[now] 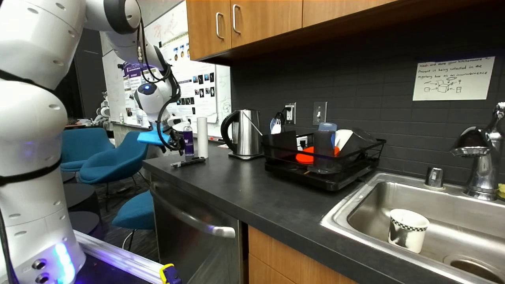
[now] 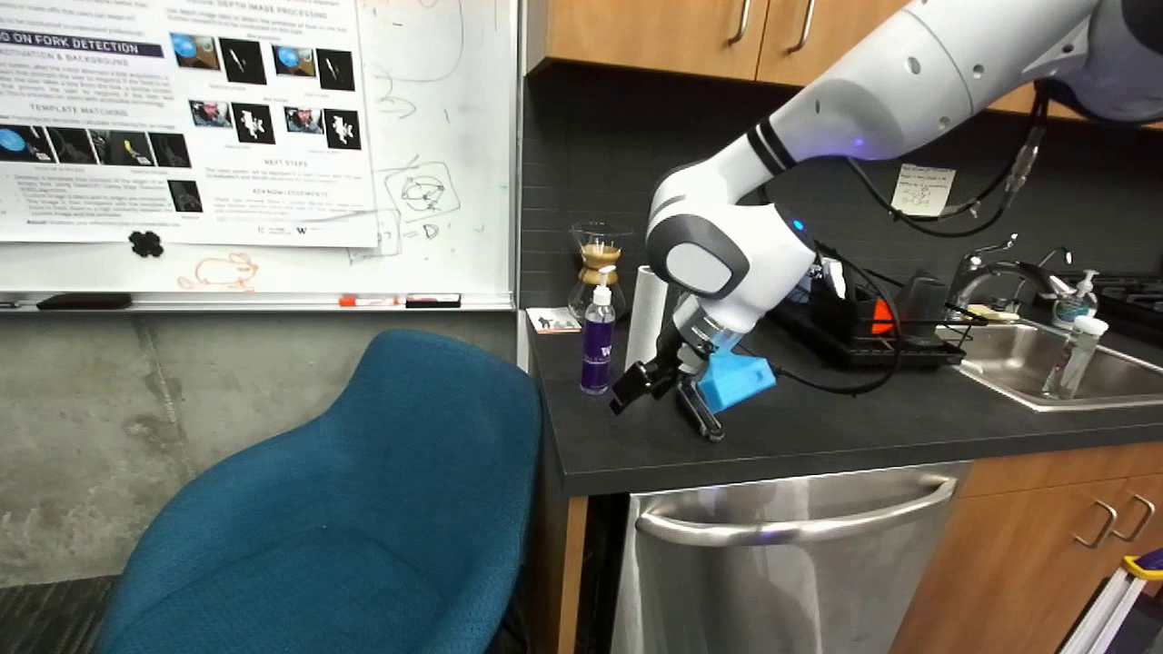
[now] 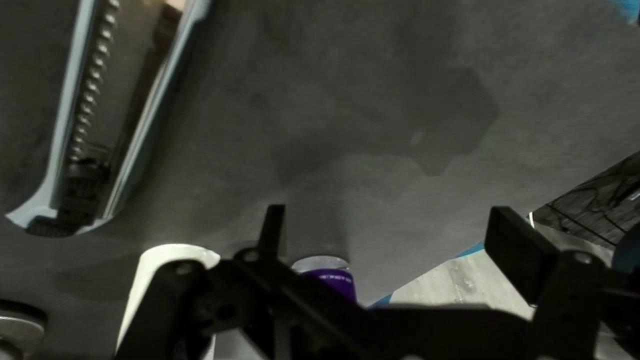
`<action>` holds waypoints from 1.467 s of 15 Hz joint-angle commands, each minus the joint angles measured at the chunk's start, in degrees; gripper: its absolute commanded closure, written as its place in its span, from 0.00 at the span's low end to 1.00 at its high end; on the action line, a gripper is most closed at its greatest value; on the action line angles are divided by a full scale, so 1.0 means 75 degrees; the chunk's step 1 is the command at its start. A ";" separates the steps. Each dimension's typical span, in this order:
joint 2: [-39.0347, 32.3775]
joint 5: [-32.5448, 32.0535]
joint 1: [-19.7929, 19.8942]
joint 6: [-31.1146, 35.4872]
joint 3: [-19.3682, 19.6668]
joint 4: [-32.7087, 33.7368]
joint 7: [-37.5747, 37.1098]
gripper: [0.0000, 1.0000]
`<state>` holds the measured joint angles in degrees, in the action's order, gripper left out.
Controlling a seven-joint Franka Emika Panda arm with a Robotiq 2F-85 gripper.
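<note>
- Two fingertips (image 3: pixel 515 250) are standing well apart in the wrist view; we are seeing nothing clasped, so the gripper (image 3: pixel 388 220) is hovering unloaded above the countertop (image 2: pixel 818 425).
- We are finding the stapler-like tool (image 3: pixel 111 112) lying on the countertop, off to one side of the fingers rather than between them. We are hedging its name: metal edges and an inner spring are showing.
- Near the fingers, a purple-labelled pump bottle (image 2: pixel 597 354) is standing upright, with a white roll (image 1: pixel 202 138) upright beside it. We are judging that a low sideways sweep could topple either.
- We are expecting that closing here would catch only air; descending misaligned could land one finger on the tool and shove it toward the counter's edge.
- One cable (image 2: pixel 852 392) is drooping low; swinging toward the dish rack (image 1: pixel 300 178) could snag it, though we are not managing to tell the clearance.
</note>
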<state>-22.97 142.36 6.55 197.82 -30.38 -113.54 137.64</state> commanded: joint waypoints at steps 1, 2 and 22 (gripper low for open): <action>0.0413 0.1068 0.1257 0.0000 -0.1095 -0.0481 0.1325 0.00; 0.0464 0.1337 0.1538 0.0000 -0.1318 -0.0589 0.1663 0.00; -0.0050 0.0303 0.6868 0.0047 -0.7121 -0.2944 0.1516 0.00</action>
<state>-23.08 145.01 52.28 197.79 -78.10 -133.10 149.01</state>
